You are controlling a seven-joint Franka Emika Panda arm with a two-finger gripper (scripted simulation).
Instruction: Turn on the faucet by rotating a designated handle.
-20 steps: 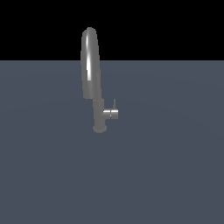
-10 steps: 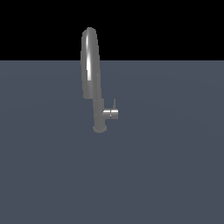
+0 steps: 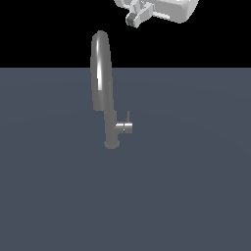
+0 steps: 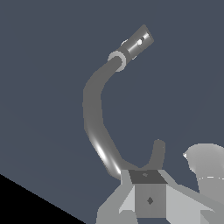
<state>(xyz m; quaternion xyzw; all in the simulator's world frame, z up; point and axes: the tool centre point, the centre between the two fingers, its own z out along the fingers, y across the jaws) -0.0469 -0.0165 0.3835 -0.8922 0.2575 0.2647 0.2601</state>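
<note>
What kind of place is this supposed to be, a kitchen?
Not a real kitchen: it looks like a bare computer-rendered test scene. A lone grey faucet with a small side handle stands on a flat slate-blue surface under a black void, and a white robot arm hangs above.

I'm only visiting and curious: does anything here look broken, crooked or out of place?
Nothing stands out. The faucet stands upright on the grey surface, its handle jutting sideways from the stem. The end effector hangs above, touching nothing.

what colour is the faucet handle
Grey metal, like the faucet itself; the handle shows best in the exterior view.
</note>
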